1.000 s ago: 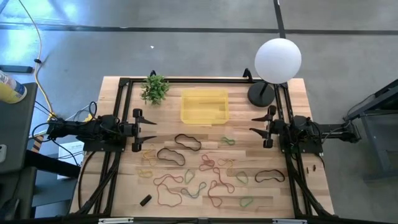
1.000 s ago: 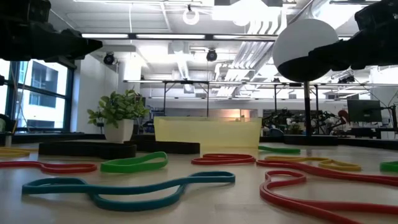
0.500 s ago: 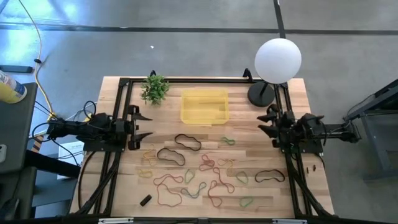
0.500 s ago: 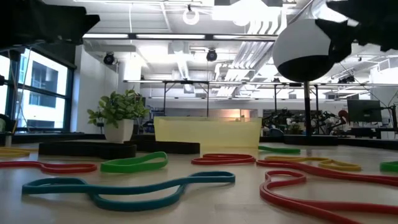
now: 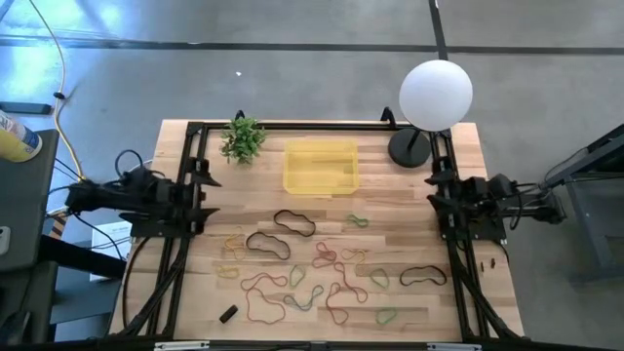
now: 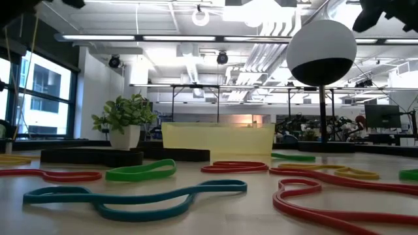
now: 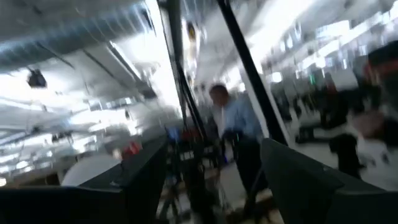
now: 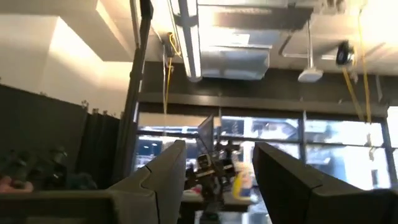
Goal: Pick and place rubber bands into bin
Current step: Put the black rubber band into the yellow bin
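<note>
Many rubber bands of mixed colours lie flat and loose on the wooden table's middle and near part, among them a black one (image 5: 294,223), a red one (image 5: 261,298) and a teal one (image 6: 134,196). The yellow translucent bin (image 5: 320,167) (image 6: 217,140) stands on the table beyond them, toward the far edge. My left gripper (image 5: 202,191) (image 7: 214,186) hangs open at the table's left edge, tipped upward. My right gripper (image 5: 435,191) (image 8: 217,180) hangs open at the right edge, also tipped upward. Both are well above the bands, with nothing between their fingers.
A small green plant (image 5: 242,138) stands left of the bin. A white globe lamp (image 5: 436,94) stands at the far right corner. A small black block (image 5: 227,314) lies near the front edge. A black frame (image 5: 292,127) runs round the table. A person (image 7: 235,127) is in the room beyond.
Both grippers have risen and tipped their fingers upward, each drawing back toward its own side edge of the table. In the low view they have passed almost out of the picture at the top. The bands and the bin have stayed where they were.
</note>
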